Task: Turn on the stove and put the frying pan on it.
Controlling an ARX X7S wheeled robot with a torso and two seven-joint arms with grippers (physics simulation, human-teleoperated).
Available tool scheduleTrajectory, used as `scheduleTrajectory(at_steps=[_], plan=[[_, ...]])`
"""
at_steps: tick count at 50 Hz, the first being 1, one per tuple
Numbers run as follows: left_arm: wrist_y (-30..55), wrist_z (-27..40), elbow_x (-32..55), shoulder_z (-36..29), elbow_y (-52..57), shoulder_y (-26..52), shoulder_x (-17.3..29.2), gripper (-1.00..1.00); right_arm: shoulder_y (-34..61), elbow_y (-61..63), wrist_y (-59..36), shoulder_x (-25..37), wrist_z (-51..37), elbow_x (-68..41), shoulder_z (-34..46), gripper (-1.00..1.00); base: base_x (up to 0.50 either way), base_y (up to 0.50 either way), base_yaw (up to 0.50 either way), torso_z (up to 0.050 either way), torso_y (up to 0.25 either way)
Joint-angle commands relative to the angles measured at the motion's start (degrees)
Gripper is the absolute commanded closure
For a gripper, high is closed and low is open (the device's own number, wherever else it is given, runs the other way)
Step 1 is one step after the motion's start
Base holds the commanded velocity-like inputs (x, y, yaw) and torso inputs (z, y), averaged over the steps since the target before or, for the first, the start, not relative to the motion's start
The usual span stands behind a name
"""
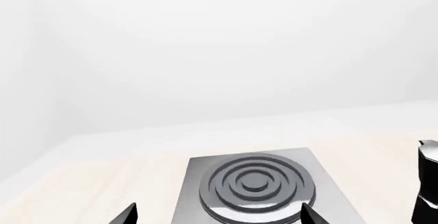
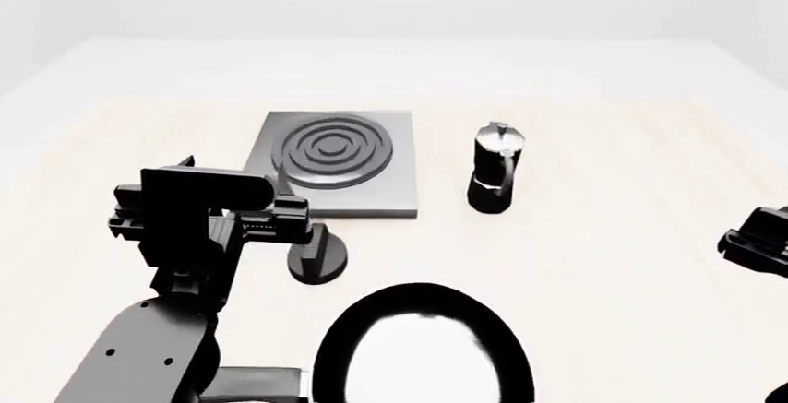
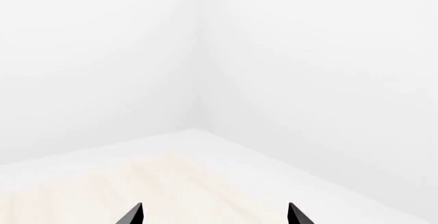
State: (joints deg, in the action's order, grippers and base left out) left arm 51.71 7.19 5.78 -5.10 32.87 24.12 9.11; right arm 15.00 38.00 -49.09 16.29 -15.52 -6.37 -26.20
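Square dark-grey stove slab (image 2: 335, 165) with ring coils at twelve o'clock on pale wooden table (image 2: 615, 237), round black knob (image 2: 317, 257) just nearer, left gripper (image 2: 295, 214) spread wide above knob, empty, glossy black frying pan (image 2: 419, 348) at six o'clock, black-and-silver moka pot (image 2: 495, 168) at one o'clock, right gripper (image 3: 213, 216) parted, empty.

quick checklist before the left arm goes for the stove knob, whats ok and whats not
1. Left pincer open: ok, its tips stand wide apart with nothing between them.
2. Knob reachable: ok, it sits just in front of the stove, beside the left arm.
3. Pincer on the knob: not ok, no contact shows in the head view.
4. Stove top bare: ok, nothing rests on the coils.
5. Frying pan waiting: ok, on the table nearer the robot, not held.
6. Moka pot out of the way: ok, it stands apart to the stove's right.
7. Right pincer free: ok, open and empty.
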Motion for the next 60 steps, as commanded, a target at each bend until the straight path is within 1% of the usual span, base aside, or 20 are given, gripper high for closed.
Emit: scheduleTrajectory(at_steps=[1,12,16,17,20,21,23,25,26,27,28,29,32,33,34,36,37,41,49,60], plan=[[-0.5,-0.9,-0.6,1.4,-0.7,-0.3,-0.8,-1.0,-0.4,-1.1,0.9,-1.3,1.8,0.3,-1.1,-1.0,0.5,0.0,0.0,0.0,0.0],[-0.7,-0.5,-0.1,1.4,-0.8,-0.4,-0.4,-1.0,-0.6,-1.4,1.3,-1.3,1.6,0.2,-0.7,-1.0,0.5,0.0,0.0,0.0,0.0],[1.2,-0.8,0.9,2.0,-0.1,0.0,-0.6,-1.0,-0.5,-1.8,1.3,-1.2,1.7,0.2,-0.2,-1.0,0.11,0.0,0.0,0.0,0.003],[3.6,-0.8,1.6,2.8,0.5,0.7,-0.9,-1.0,-0.4,-1.8,1.1,-1.1,1.7,0.1,-0.3,-1.0,0.0,0.0,0.0,0.0,0.0],[16.6,0.1,2.2,2.8,3.1,5.7,-0.3,-1.0,-0.2,-1.6,0.7,-0.9,1.7,0.0,-0.2,-1.0,0.0,0.0,0.0,0.0,0.0],[22.2,-1.2,3.8,4.0,3.8,8.1,-0.5,-1.0,-0.2,-1.5,0.6,-0.8,1.7,0.0,-0.2,-1.0,0.0,0.0,0.0,0.0,0.0],[31.9,0.2,3.1,3.0,4.6,13.8,0.9,-1.0,-0.2,-1.4,0.5,-0.7,1.8,0.0,0.0,-1.0,0.0,0.0,0.0,0.0,0.0],[38.2,-0.8,5.1,4.4,5.0,17.1,0.9,-1.0,-0.2,-1.4,0.5,-0.7,1.8,0.0,0.1,-1.0,0.0,0.0,0.0,0.0,0.0],[38.3,7.8,13.6,8.0,-3.6,20.3,7.2,-1.0,-0.3,-1.7,0.8,-0.7,1.7,0.0,0.4,-1.0,0.0,0.0,0.0,0.0,0.0],[38.3,16.4,22.2,8.4,-7.8,21.6,8.5,-1.0,-0.3,-1.8,0.8,-0.8,1.7,0.0,0.4,-1.0,0.0,0.0,0.0,0.0,0.0],[38.3,25.0,30.8,8.4,-15.4,25.1,12.9,-1.0,-0.3,-1.8,0.7,-0.8,1.7,0.0,0.6,-1.0,0.0,0.0,0.0,0.0,0.0],[38.1,33.6,39.4,6.4,-20.3,28.0,15.3,-1.0,-0.2,-1.6,0.5,-0.7,1.7,-0.1,0.9,-1.0,0.0,0.0,0.0,0.0,0.0],[37.0,59.4,65.2,1.7,-29.4,32.4,18.4,-1.0,-0.1,-1.7,0.7,-0.6,1.6,0.2,1.5,-1.0,0.0,0.0,0.0,0.0,0.0],[36.9,66.6,73.8,0.3,-31.1,33.6,19.3,-1.0,-0.1,-1.8,0.7,-0.6,1.6,0.2,1.6,-1.0,0.0,0.0,0.0,0.0,0.0],[36.8,67.8,82.4,-1.4,-32.9,34.3,20.1,-1.0,-0.1,-1.8,0.8,-0.6,1.6,0.2,1.7,-1.0,0.0,0.0,0.0,0.0,0.0],[36.3,67.7,99.6,-2.9,-35.4,35.1,20.9,-1.0,-0.1,-2.0,0.9,-0.5,1.7,0.1,1.7,-1.0,0.0,0.0,0.0,0.0,0.0],[36.1,67.7,102.5,-3.5,-36.2,35.1,21.2,-1.0,0.0,-2.0,0.9,-0.5,1.7,0.0,1.6,-1.0,0.0,0.0,0.0,0.0,0.0],[36.1,64.4,101.3,-4.9,-38.9,34.9,21.8,-1.0,-0.4,-1.8,1.0,-0.6,1.7,-0.1,1.6,-1.0,0.0,0.0,0.0,0.0,0.0],[34.9,55.6,93.5,-6.6,-41.6,33.4,22.9,-1.0,-0.6,-1.9,1.2,-0.7,1.6,-0.3,1.6,-1.0,0.0,0.0,0.0,0.0,0.0],[32.9,46.7,87.4,-9.5,-44.7,32.7,24.1,-1.0,-0.8,-2.6,1.8,-0.6,1.5,-0.4,1.9,-1.0,0.0,0.0,0.0,0.0,0.0]])
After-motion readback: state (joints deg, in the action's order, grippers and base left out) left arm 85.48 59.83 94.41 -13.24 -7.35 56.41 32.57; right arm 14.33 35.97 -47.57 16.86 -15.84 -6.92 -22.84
